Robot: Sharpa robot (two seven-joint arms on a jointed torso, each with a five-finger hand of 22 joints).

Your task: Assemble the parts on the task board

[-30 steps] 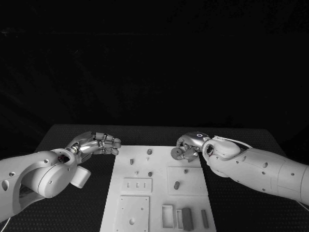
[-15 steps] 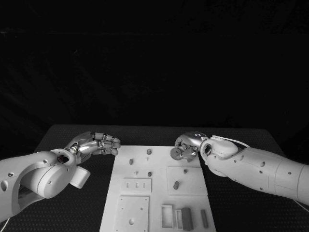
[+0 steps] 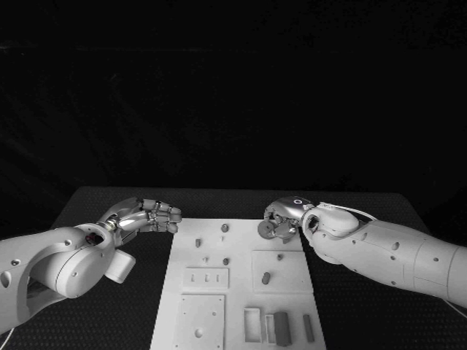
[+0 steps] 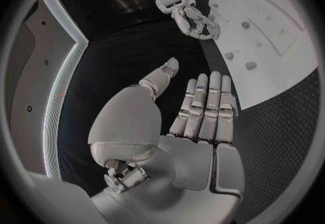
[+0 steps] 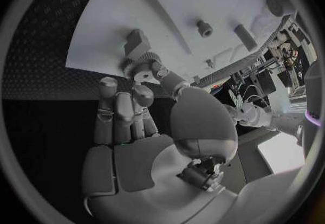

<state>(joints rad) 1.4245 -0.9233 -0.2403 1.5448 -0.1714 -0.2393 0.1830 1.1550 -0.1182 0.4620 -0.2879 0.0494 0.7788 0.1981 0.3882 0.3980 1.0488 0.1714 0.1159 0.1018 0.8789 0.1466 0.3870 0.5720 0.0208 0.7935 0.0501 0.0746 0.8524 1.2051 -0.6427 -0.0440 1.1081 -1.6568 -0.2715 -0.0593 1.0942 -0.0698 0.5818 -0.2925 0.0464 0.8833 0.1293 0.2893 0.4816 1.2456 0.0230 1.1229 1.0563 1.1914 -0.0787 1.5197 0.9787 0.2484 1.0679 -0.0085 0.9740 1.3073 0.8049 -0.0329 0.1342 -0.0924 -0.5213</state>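
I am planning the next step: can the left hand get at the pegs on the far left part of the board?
Probably yes. The left hand holds nothing and sits beside the board, with nothing between it and the pegs. The right hand is at the other edge, holding a gear.

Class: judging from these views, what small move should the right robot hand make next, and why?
Probably lift the gear from the task board. The right robot hand pinches it at the board's far right corner; the left robot hand holds nothing.

task board (image 3: 238, 281) in the middle of the table (image 3: 118, 204), left hand (image 3: 147, 216) at its ten o'clock corner, right hand (image 3: 281, 219) over its one o'clock corner, holding a small gear (image 5: 138, 65)
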